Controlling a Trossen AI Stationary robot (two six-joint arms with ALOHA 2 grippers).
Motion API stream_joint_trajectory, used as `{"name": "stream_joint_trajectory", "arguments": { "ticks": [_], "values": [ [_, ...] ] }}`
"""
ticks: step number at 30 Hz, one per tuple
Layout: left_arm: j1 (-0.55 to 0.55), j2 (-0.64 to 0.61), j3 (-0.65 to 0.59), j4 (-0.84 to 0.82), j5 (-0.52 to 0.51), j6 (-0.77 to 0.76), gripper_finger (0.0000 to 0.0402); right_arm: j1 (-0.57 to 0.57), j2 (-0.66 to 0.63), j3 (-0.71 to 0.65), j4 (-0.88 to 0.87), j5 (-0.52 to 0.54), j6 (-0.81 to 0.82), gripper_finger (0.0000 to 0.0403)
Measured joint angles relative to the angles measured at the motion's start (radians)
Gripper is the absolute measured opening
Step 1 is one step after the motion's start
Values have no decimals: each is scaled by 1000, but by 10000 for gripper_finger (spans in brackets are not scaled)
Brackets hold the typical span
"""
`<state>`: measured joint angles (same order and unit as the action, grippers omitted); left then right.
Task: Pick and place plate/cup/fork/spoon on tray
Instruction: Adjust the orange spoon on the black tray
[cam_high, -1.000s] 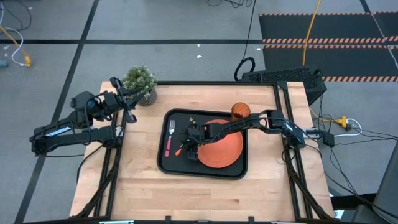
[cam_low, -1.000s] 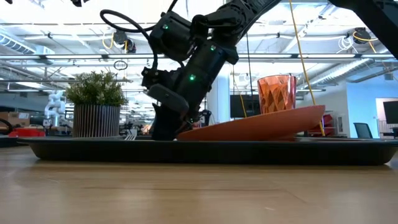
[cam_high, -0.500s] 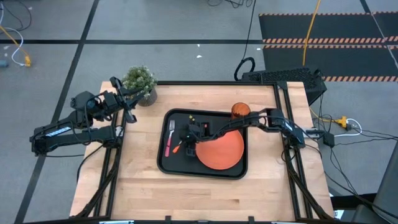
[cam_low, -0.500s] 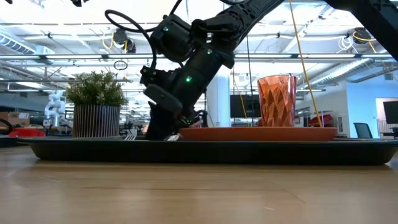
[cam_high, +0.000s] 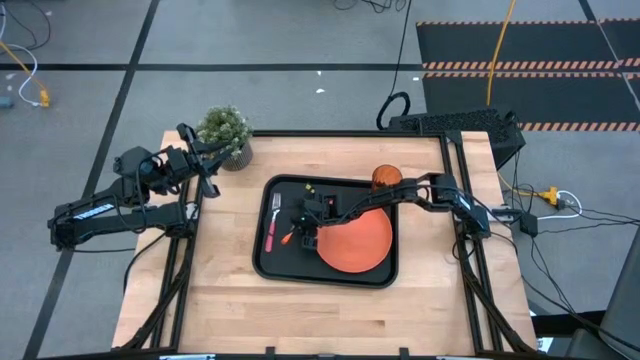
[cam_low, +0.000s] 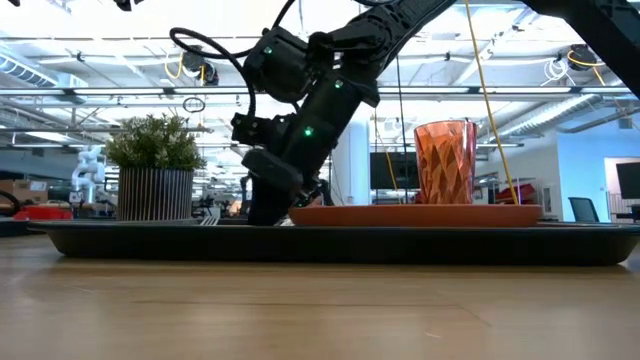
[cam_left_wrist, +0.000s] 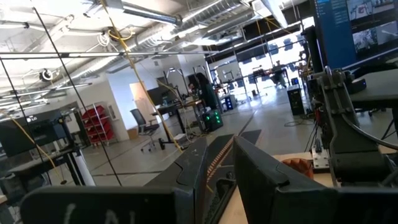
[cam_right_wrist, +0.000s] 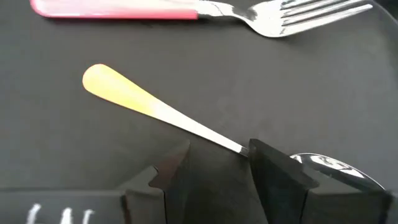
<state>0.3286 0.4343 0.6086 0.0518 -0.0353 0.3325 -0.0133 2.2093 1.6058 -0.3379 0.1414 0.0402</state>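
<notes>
- The spoon (cam_right_wrist: 186, 123) lies flat on the black tray (cam_high: 268, 262), beside the fork (cam_right_wrist: 205, 11) and next to the orange plate (cam_high: 355, 243).
- The right gripper (cam_right_wrist: 217, 171) hangs low over the spoon, its fingers spread, one of them over the thin metal neck, not pinching it.
- The cup (cam_low: 445, 163) stands behind the plate on the tray.
- The left gripper (cam_left_wrist: 217, 174) waits above the table's back left corner near the potted plant (cam_high: 224, 130), fingers narrowly apart, holding nothing.

Plate (cam_high: 355, 242), cup (cam_high: 386, 178), fork (cam_high: 272, 225), spoon (cam_right_wrist: 186, 121) on tray (cam_high: 270, 265)
</notes>
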Motion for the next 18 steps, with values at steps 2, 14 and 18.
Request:
{"name": "stream_joint_trajectory", "arguments": {
  "ticks": [2, 14, 18],
  "values": [
    [0, 0, 0, -1, 0, 0, 81, -5, 0, 0, -3, 3, -1, 157],
    [0, 0, 0, -4, 0, 0, 81, -7, -18, -2, 6, -12, -18, 157],
    [0, 0, 0, -4, 0, 0, 81, -5, -58, -3, 12, -12, -46, 157]
  ]
}}
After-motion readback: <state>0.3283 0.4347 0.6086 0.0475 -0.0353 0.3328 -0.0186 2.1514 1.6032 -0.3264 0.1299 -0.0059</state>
